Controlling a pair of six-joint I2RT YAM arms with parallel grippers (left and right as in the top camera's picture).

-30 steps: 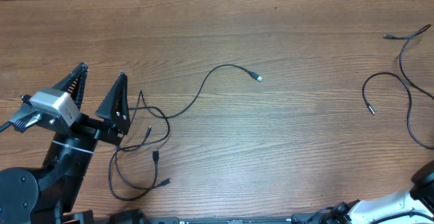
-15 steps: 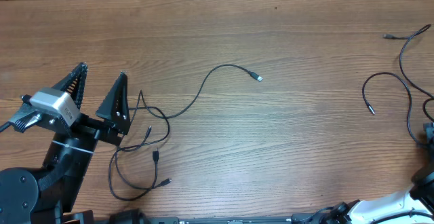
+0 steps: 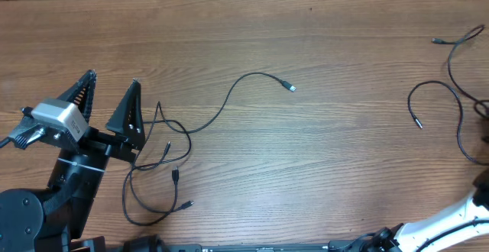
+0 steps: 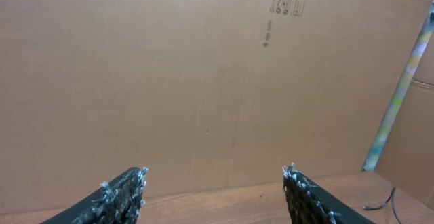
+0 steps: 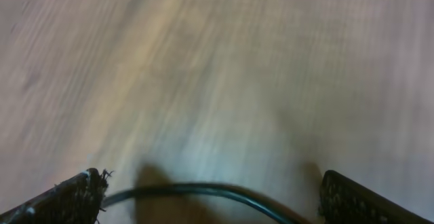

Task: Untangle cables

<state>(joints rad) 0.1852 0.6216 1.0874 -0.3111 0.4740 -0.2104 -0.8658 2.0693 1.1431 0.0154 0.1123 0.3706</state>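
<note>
The left gripper (image 3: 114,78) is spread wide with nothing between its fingers. It is raised off the table (image 3: 328,168) and faces a cardboard wall (image 4: 203,68). Just beside it, on its right, a tangle (image 3: 157,172) of thin black cables lies looped on the wood, with one strand arcing away to a silvery plug (image 3: 291,88).

The right gripper (image 5: 210,176) is also spread wide, low over the table. A black cable (image 5: 196,191) crosses between its fingers, but blur hides whether it touches them. More loose cables (image 3: 458,118) curl at the far right edge, well apart from the tangle.
</note>
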